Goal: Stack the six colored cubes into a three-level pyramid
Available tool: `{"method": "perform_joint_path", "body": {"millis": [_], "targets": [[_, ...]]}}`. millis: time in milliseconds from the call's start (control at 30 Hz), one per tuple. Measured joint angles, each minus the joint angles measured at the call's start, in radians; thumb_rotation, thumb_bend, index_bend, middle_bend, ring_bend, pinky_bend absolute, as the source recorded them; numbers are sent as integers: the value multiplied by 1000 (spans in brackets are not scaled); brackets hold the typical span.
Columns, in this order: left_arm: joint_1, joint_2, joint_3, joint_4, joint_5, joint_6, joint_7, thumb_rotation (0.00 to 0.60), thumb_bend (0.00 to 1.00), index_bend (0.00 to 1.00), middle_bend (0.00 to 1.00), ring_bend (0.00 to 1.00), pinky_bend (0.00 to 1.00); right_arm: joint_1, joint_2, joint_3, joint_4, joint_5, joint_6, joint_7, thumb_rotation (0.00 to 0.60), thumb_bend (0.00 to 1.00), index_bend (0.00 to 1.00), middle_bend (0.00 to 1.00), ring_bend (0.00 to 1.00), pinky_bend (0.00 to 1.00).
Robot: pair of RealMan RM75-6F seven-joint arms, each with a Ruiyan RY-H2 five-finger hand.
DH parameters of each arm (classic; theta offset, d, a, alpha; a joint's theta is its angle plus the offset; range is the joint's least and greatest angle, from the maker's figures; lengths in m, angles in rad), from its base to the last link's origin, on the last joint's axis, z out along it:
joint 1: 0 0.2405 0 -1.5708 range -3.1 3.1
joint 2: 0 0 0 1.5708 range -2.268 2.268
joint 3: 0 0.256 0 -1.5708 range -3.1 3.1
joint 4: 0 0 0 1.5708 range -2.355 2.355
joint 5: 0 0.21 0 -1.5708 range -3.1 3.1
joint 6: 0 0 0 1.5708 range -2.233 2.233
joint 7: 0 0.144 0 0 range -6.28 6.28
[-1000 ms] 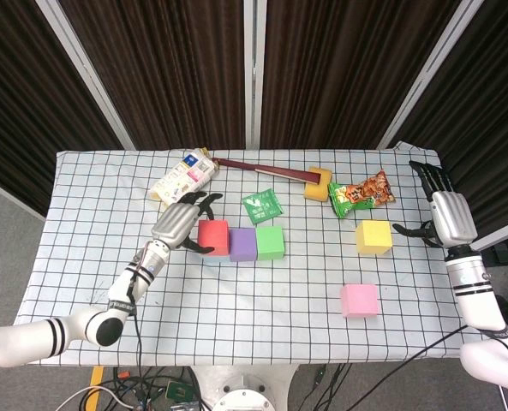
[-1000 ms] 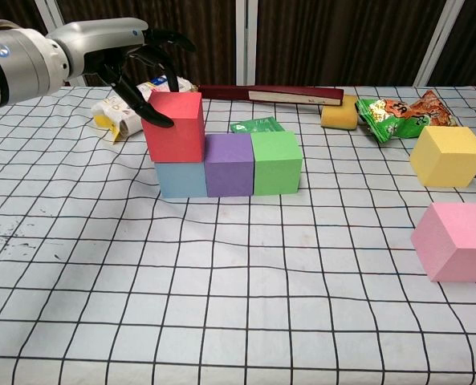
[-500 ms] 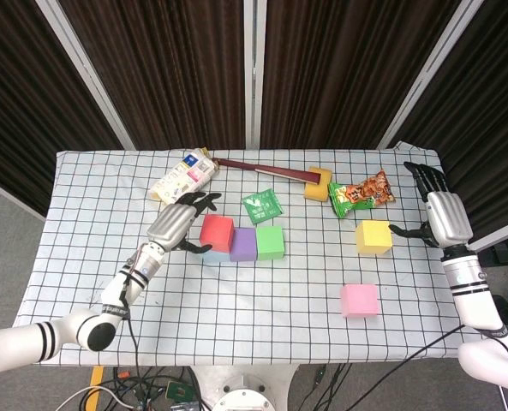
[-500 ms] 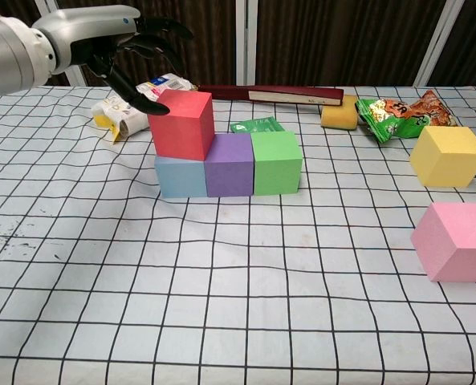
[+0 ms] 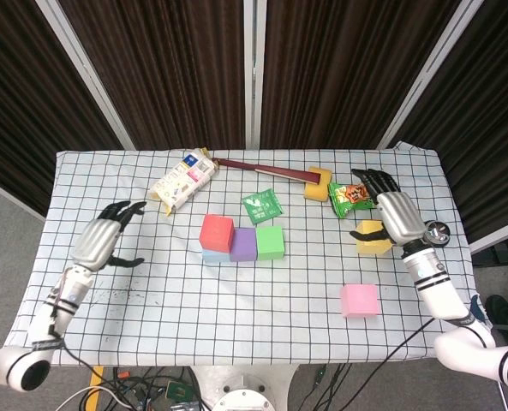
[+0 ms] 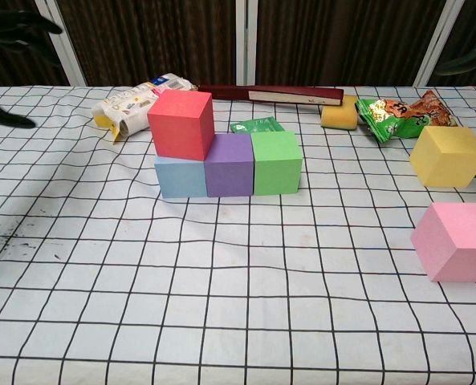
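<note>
A matte red cube (image 6: 182, 124) was seen stacked on the light-blue cube (image 6: 179, 177); both the left hand (image 5: 105, 241) and right hand (image 5: 392, 211) were spread, empty.

You get little readable text here. The white printed carton (image 6: 133, 106) lying at the back left, the small green sachet (image 6: 258, 125) behind the cubes and the green-and-red snack bag (image 6: 398, 112) all carry printing, but apart from "TEA" on the sachet it is too small and blurred to make out.

Silver-backed left robot hand (image 5: 103, 242) and right robot hand (image 5: 394, 214), black fingers, white forearms, black-banded elbows
</note>
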Motion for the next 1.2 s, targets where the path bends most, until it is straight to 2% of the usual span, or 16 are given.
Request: {"method": "perform_joint_path", "body": {"millis": [200,400,533,733,967,1200], "targets": [[139,22,92,127,145,170,-125,600,34,132,199,73,122,109,-58,35,-56,111,-100,-158,600,0,0,63,0,0],[238,23,143,151,194,268,-187,600,35,132,198,73,121,213,-172,80,-83,341,-133,-297,600,0,0,98,0,0],[260,24,151,173,211,286,-232,600,34,132,198,73,121,297,-256,104,-96,521,-135,-403,600,0,0,99,0,0],[280,28,149,211,225,300,-313,600,32,132,198,73,120,417,-344,121,-114,678,-105,-556,600,0,0,99,0,0],[305,16,140,257,228,312,-362,600,32,132,198,73,121,503,-454,125,-89,771,-45,-644,600,0,0,83,0,0],[324,5,137,298,226,313,-407,600,32,132,197,73,120,562,-594,139,27,804,32,-697,600,0,0,82,0,0]]}}
